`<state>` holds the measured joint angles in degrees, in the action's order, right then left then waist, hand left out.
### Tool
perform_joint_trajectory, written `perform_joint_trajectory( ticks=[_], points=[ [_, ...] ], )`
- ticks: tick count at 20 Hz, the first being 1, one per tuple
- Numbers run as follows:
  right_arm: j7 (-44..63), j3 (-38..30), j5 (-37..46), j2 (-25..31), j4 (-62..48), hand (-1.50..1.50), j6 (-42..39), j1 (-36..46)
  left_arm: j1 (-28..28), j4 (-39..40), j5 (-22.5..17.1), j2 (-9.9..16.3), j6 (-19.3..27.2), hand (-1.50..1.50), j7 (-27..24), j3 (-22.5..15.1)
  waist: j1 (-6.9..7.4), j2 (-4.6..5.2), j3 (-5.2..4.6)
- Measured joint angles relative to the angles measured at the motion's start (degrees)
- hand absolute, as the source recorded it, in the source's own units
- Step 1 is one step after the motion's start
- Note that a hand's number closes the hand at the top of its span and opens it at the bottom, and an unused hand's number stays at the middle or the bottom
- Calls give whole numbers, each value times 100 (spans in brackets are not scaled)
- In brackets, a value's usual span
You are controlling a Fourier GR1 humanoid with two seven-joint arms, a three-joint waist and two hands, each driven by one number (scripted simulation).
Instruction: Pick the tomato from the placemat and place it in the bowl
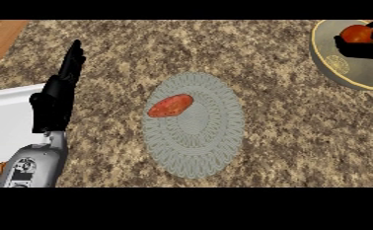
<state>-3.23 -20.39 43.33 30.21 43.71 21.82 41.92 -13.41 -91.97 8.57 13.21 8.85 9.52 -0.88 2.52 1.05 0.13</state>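
A red tomato is over the grey bowl at the far right edge, with my right hand curled around it; only part of that hand shows. The round grey woven placemat lies in the middle of the counter. On its upper left lies an oblong orange-red vegetable. My left hand rests open at the left, fingers pointing up, away from the mat.
A white sink or tray edge sits at the far left beside my left forearm. A strip of wooden surface shows in the top left corner. The speckled brown counter surrounds the mat.
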Motion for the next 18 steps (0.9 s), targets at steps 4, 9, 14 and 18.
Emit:
perform_joint_trajectory(
  ticks=[4,9,14,18],
  points=[
    [-413,-312,-115,192,-1040,150,273,293,-188,98,-40,3,-50,0,13,43,71,38,10],
    [-840,-678,-481,341,-1935,-150,-90,544,-289,110,-41,-14,-97,0,61,12,149,78,22],
    [-1544,-1027,-895,428,-2413,-150,-533,709,-270,145,-31,-29,-110,0,27,9,173,88,27],
    [-2099,-1381,-1269,532,-2624,-150,-742,754,-222,90,6,-69,-78,0,23,-18,155,77,30]
  ],
)
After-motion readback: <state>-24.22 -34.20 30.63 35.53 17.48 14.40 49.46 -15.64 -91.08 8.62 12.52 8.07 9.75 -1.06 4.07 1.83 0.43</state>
